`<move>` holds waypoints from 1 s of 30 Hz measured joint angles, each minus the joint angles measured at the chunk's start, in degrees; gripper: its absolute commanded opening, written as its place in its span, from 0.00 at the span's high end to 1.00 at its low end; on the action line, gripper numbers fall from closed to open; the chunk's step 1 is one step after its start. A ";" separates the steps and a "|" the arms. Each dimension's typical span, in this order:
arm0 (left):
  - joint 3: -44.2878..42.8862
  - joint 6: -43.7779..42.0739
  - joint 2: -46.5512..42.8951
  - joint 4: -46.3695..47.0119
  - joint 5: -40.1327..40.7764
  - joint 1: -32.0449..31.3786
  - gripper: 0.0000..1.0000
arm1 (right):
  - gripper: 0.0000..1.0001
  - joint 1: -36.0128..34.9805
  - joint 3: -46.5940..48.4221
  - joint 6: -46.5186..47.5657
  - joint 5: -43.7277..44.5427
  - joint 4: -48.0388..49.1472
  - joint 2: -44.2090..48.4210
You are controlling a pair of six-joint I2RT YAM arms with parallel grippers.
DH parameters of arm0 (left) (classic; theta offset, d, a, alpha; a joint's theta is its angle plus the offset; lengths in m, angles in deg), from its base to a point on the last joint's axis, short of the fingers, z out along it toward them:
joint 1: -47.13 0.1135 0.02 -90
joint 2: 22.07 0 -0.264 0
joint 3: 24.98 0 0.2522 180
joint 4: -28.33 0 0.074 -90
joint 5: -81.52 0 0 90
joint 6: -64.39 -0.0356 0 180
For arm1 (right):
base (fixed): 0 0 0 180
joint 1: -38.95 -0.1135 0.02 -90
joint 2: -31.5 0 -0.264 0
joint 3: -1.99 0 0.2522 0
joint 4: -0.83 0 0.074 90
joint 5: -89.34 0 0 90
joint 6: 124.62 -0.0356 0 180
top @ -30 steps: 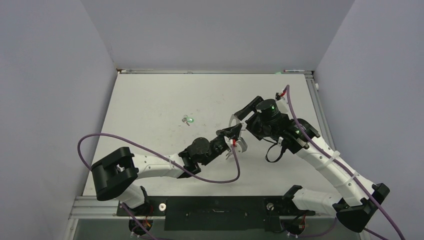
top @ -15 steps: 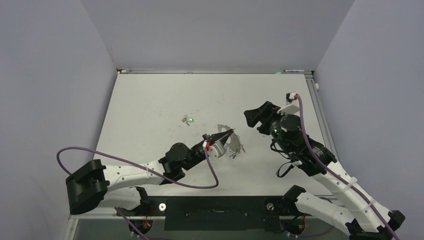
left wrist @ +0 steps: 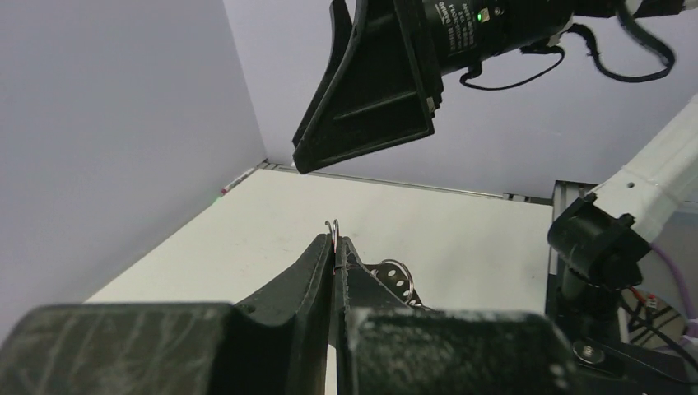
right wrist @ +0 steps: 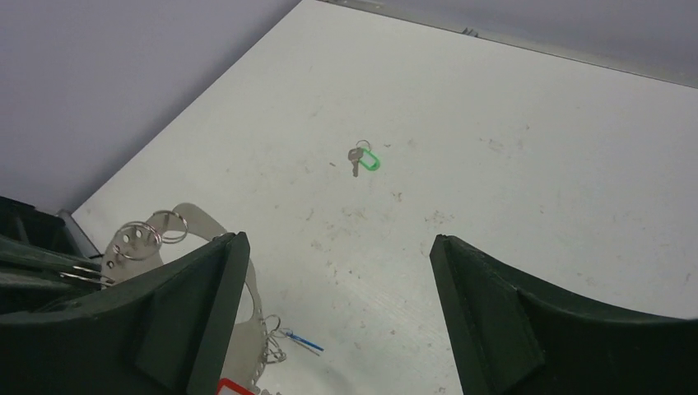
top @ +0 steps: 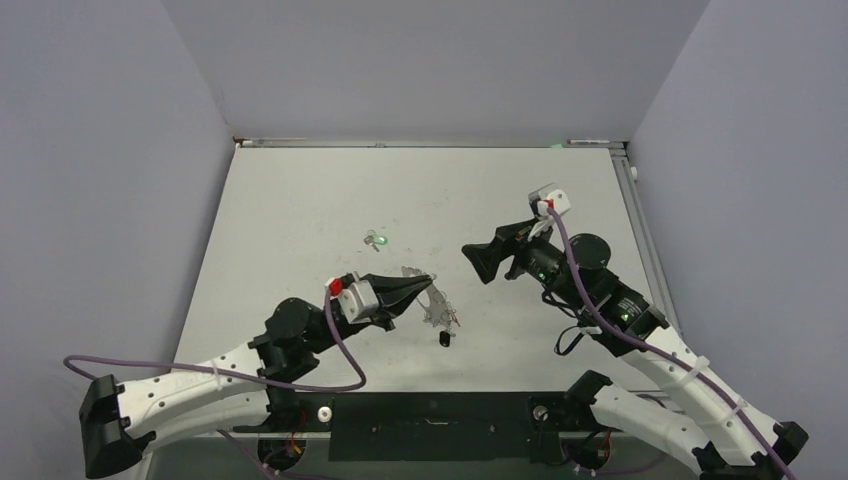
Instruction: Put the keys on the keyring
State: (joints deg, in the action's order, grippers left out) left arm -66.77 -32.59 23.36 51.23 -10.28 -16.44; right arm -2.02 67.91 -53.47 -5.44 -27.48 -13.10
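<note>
Grey walls [top: 100, 150] are enclosing the scuffed white bench [top: 300, 190]; the green-tagged key [top: 377, 239] is lying in open space. The left tool [top: 429, 280] is pinching the keyring [top: 437, 308]; the right tool [top: 478, 262] is gaping wide.

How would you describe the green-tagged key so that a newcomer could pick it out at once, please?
Start at the white table and look just left of its middle. A tiny silver key lies there alone, well apart from the keyring pinched in the left end effector. Its bright green oval tag marks it out.

1 key [right wrist: 363, 158] carries a green tag; the keyring [right wrist: 197, 218] is silver.
</note>
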 measured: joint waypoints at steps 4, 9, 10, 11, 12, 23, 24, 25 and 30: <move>-2.64 3.21 -6.45 -11.17 0.37 0.33 1.00 | 0.15 0.00 -0.59 1.88 -3.82 1.09 -1.64; -8.48 4.96 -14.08 -23.98 0.42 0.85 1.00 | 0.14 0.00 -0.59 2.16 -3.39 2.45 -2.78; -8.70 4.35 -15.87 -25.38 0.37 0.92 1.00 | 0.14 0.00 -0.59 2.16 -2.89 2.56 -3.08; -8.70 3.43 -17.68 -26.86 0.31 0.98 1.00 | 0.14 0.00 -0.59 2.19 -2.34 2.60 -3.34; -8.57 2.49 -19.67 -28.44 0.24 1.01 1.00 | 0.14 0.00 -0.70 2.29 -1.97 2.93 -3.52; -2.56 -17.62 -25.70 -41.83 -3.87 1.05 1.00 | 0.15 0.00 -0.39 4.42 -4.22 7.19 -11.08; -1.66 -18.99 -25.46 -42.71 -4.15 1.05 1.00 | 0.15 0.00 -0.39 4.55 -4.52 7.65 -12.28; -0.98 -20.00 -25.18 -43.52 -4.52 1.05 1.00 | 0.15 0.00 -0.35 4.63 -4.76 8.07 -13.40; 1.68 -23.23 -25.97 -44.09 -7.08 1.07 1.00 | 0.16 0.00 2.03 5.22 -5.14 8.57 -19.61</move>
State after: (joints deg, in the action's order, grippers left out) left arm -65.09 -55.82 -2.61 7.14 -17.36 -15.37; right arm -2.02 69.95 -48.24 -10.58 -18.91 -32.71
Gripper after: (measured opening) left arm 0.006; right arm 0.847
